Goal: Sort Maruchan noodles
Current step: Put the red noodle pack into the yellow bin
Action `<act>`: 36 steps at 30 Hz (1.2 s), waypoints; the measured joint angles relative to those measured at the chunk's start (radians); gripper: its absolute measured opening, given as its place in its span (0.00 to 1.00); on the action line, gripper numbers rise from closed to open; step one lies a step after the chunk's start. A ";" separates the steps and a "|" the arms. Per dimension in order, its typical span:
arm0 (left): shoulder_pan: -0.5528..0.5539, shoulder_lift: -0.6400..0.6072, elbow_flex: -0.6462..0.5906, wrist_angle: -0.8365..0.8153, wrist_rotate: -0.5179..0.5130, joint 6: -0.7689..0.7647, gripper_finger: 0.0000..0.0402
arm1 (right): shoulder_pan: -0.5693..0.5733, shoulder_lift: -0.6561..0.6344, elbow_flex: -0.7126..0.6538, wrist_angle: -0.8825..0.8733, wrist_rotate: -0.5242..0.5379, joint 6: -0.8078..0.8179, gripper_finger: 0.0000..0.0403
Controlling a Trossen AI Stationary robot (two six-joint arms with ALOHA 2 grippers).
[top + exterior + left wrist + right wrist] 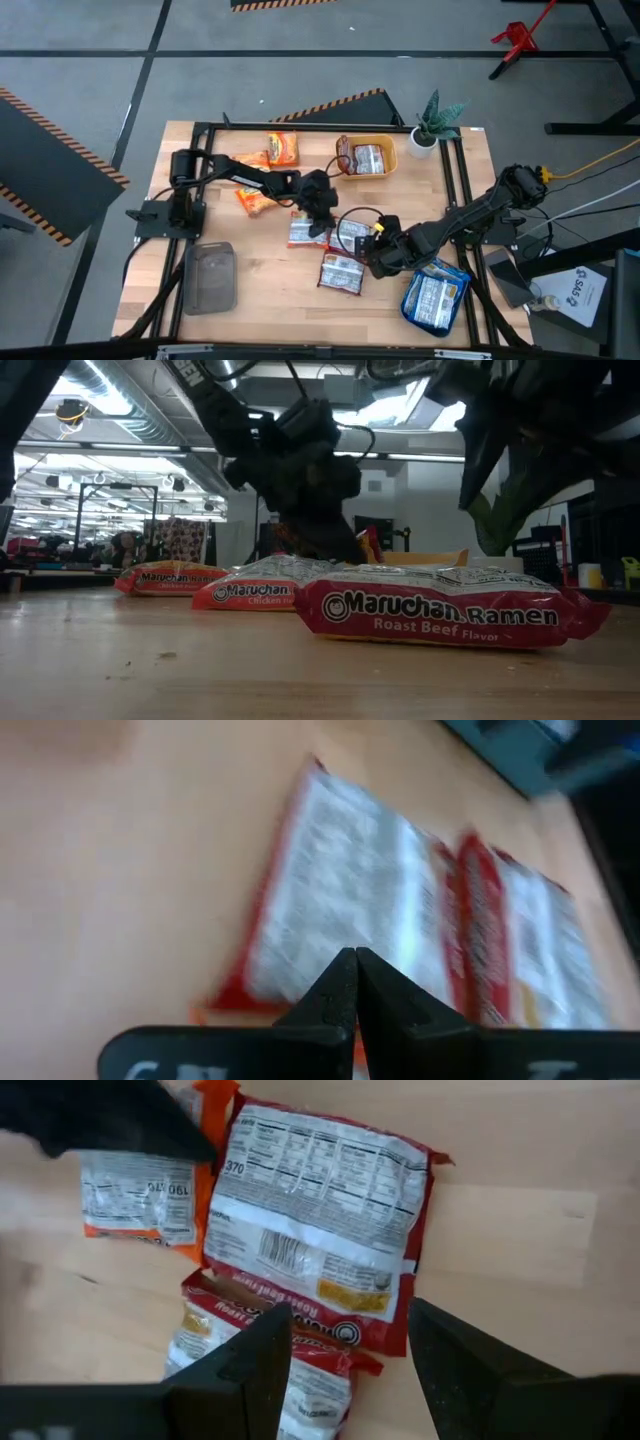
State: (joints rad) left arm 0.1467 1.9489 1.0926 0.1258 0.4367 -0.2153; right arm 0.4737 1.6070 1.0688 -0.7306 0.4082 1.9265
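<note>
At table centre: red noodle packets (341, 273), three lying close together, one overlapping another. Right claw (350, 1342) poised above them, fingers apart, nothing held. Left claw (355, 982) pressed together, empty, over a neighbouring packet (306, 231). Orange packets (283, 149) farther back.

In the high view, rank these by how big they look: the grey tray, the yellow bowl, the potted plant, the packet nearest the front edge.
1. grey tray and front blue-and-white packet: look alike, unranked.
3. yellow bowl
4. potted plant
</note>
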 joint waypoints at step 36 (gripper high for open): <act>0.004 0.042 0.009 -0.099 -0.149 0.025 0.00 | 0.004 0.057 -0.018 0.064 0.096 0.068 0.46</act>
State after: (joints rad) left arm 0.1502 1.9908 1.1011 0.0270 0.2879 -0.1902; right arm 0.4774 1.6641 1.0512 -0.6667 0.5041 1.9942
